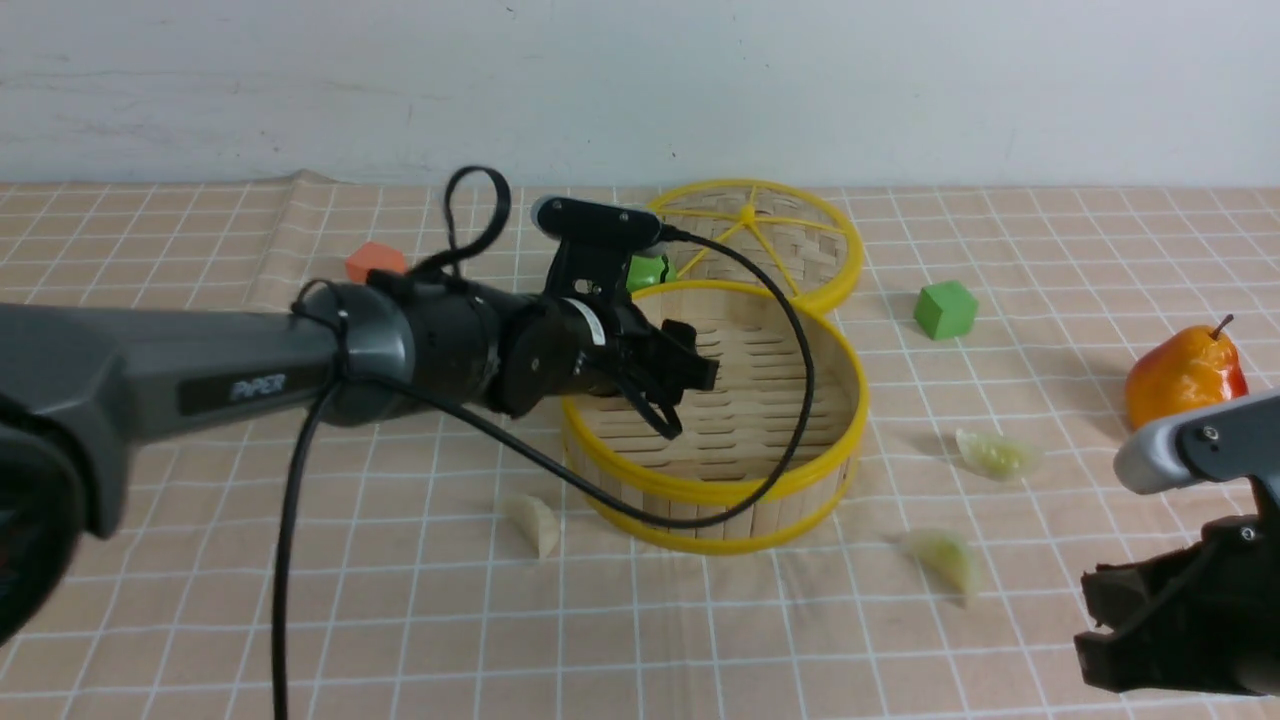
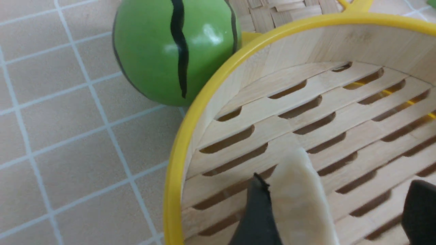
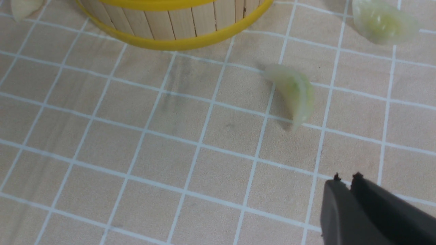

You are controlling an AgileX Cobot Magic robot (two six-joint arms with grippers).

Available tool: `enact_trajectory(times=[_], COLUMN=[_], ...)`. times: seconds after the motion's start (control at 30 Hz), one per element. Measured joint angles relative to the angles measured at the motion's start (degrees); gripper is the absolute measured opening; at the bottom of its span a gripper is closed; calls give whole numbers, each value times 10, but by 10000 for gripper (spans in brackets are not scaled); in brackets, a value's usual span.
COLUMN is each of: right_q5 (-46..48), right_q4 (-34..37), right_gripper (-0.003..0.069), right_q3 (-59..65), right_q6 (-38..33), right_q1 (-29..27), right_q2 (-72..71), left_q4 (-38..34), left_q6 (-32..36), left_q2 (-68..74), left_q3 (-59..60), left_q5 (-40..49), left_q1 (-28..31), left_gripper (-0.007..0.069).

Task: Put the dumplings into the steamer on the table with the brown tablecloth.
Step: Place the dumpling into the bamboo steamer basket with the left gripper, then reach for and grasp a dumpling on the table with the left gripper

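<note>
The round bamboo steamer (image 1: 715,490) stands mid-table on the brown tablecloth (image 1: 400,620). My left gripper (image 1: 685,400) hangs open inside its rim (image 2: 177,163). A cream dumpling (image 2: 299,197) lies on the slatted floor, let go by the fingers. Another cream dumpling (image 1: 535,525) lies on the cloth at the steamer's front left. Two pale green dumplings (image 1: 995,455) (image 1: 945,560) lie to its right. My right gripper (image 1: 1150,620) (image 3: 347,177) is shut and empty, short of the nearer green dumpling (image 3: 294,93).
The flat woven lid (image 1: 790,240) lies behind the steamer, with a green striped ball (image 2: 173,47) against the steamer's far-left rim. A green cube (image 1: 945,310), an orange cube (image 1: 376,262) and an orange-yellow pear (image 1: 1185,375) sit on the cloth.
</note>
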Motion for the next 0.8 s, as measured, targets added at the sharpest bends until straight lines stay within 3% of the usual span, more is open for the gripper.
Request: enact_trajectory(times=[0.17, 0.3, 0.5, 0.8], right_q5=[0, -2, -4, -4], right_q4=[0, 0, 0, 7], right_gripper=[60, 64, 69, 74], right_q3=[0, 0, 0, 0], right_q6=[0, 0, 0, 0], right_q1=[0, 0, 0, 0], right_q2=[0, 2, 12, 12], left_q4=[0, 1, -28, 4], left_q6=[1, -2, -39, -145], left_q2=[-122, -141, -82, 10], left_q3=[-4, -5, -5, -5], left_q5=[188, 339, 372, 356], left_q1=[9, 22, 21, 21], left_gripper=[517, 487, 460, 407])
